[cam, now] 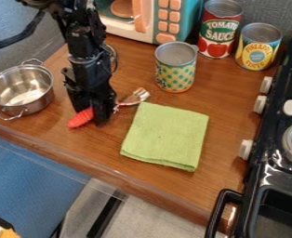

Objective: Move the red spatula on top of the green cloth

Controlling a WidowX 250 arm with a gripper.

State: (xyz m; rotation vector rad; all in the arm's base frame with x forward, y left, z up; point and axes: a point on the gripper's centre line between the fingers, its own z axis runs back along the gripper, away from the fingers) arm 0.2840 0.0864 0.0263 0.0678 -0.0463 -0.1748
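The black gripper (94, 110) is low over the counter at left of centre, right at the handle of the red spatula. The spatula's ridged red handle (81, 118) sticks out at the lower left of the gripper, and its metallic-looking head (135, 96) shows to the right. The gripper covers the middle part of the spatula. A folded green cloth (166, 135) lies flat on the counter, to the right of the gripper and just below the spatula's head.
A steel pot (21, 90) stands left of the gripper. A dotted can (175, 67) is above the cloth, with a tomato can (219, 29) and a yellow can (258, 46) behind. A toy microwave (164, 21) stands at the back, a black stove (269, 160) at right.
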